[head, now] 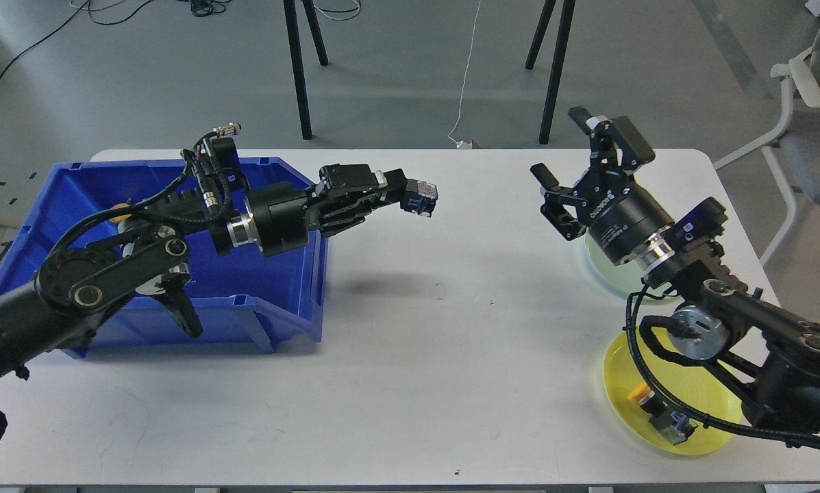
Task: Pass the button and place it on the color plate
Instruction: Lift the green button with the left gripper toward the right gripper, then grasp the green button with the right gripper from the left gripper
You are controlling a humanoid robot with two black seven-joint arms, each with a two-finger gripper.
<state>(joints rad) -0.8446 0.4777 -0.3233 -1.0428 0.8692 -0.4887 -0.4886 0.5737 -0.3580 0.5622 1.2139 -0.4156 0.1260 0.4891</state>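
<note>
Behind and below the left arm sits the blue bin (272, 301), its contents mostly hidden by the arm's links. The left gripper (399, 192) reaches out past the bin's right wall, over the bare white table (410, 370), and is clenched on the button (420, 197), whose blue-and-grey contact block sticks out beyond the fingertips; the cap is hidden between them, so its colour cannot be read here. Well to the right of that claw, across open table, the right gripper (577, 181) faces it with its fingers spread wide and nothing between them. Beneath and behind the right gripper lies the pale green plate (598, 263), mostly covered by the arm, and nearer the camera the yellow plate (718, 428) holds a yellow-capped button (660, 414). The handover looks imminent, and the risk lies there: only the small block is offered, so a slightly off-line approach could catch a corner, and the button would drop to the table if the left fingers let go before the right ones bite.
</note>
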